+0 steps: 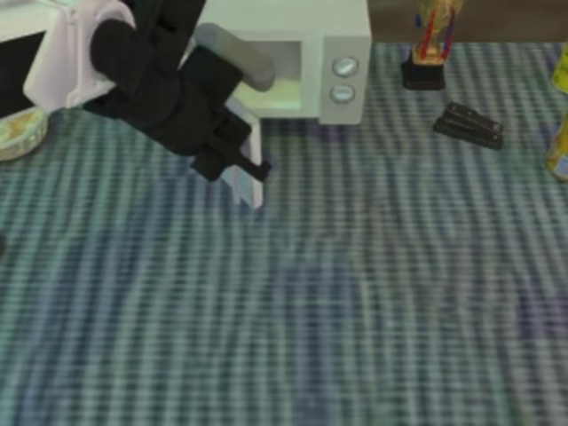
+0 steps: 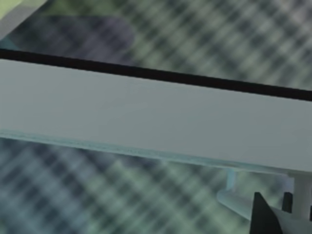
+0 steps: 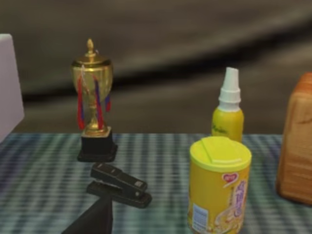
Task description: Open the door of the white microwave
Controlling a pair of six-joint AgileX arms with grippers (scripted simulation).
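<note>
White, the door stands swung out from the white microwave, our left gripper with its fingers clenched on its edge. Beyond them a trophy and a stapler sit on the bench.

My left arm is mostly matte black: chunky rounded segments joined by a white, smooth, curved shell near eleven o'clock of the top view. A grey cylindrical link runs off its upper part. The left gripper is boxy and black, ending in thin dark fingers, flat and pointed in the left wrist view. My right wrist view catches only a dark wedge-shaped finger tip.
</note>
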